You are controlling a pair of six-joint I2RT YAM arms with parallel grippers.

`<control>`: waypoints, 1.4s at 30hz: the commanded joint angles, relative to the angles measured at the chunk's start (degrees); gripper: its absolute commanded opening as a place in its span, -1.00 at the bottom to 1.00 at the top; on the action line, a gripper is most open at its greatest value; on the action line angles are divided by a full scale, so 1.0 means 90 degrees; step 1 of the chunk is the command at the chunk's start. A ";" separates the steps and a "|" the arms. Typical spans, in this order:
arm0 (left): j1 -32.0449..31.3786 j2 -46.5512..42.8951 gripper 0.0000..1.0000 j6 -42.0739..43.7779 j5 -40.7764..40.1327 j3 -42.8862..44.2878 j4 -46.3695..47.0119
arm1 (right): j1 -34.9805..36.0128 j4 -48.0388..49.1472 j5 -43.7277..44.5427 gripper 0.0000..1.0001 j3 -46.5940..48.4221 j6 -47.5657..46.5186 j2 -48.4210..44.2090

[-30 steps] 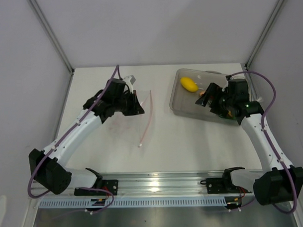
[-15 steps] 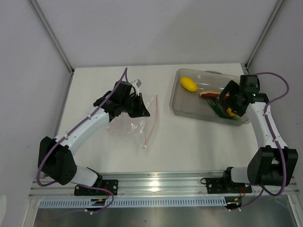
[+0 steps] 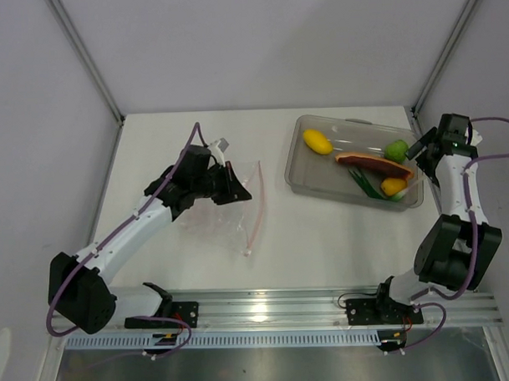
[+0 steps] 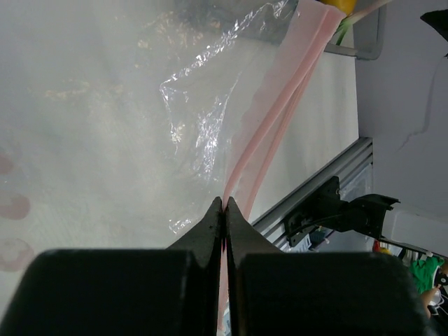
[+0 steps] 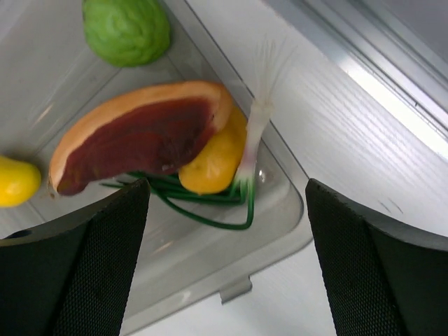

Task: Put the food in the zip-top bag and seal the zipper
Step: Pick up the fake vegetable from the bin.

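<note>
A: What is being held?
B: Left gripper [image 4: 222, 203] pinched tight on the zipper [image 4: 278, 105]; the bag [image 4: 196, 119] trails from it over the table [image 3: 323, 238]; right gripper [image 5: 225, 189] spread wide, empty, above the tray [image 5: 203, 259]; the food [image 5: 133, 143] lies inside the tray.

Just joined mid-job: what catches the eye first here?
The clear tray at right, piled with colour: a meat slice lying across a lemon and green vegetable, a lime nearby. At left, the left gripper, fingers shut, pinches the pink zipper of the clear bag; the right gripper hangs open over the tray.
</note>
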 commanded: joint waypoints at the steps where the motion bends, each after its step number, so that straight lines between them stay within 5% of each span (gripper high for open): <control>1: -0.0043 -0.0229 -0.99 -0.0107 0.0209 -0.0134 0.0272 | -0.0079 0.0251 0.0476 0.84 0.0653 -0.0148 0.0457; 24: -0.0034 -0.0483 -0.99 0.0167 0.0160 -0.0379 0.0214 | -0.0098 0.0642 0.0808 0.27 0.0567 -0.0363 0.1298; 36: -0.0024 -0.0395 -0.99 0.0196 0.0218 -0.0437 0.0223 | -0.0098 0.0867 0.0730 0.18 0.0342 -0.0177 0.1542; 42: -0.0014 -0.0415 -0.99 0.0225 0.0180 -0.0428 0.0184 | -0.0098 0.1003 0.0720 -0.07 0.0332 -0.0177 0.1679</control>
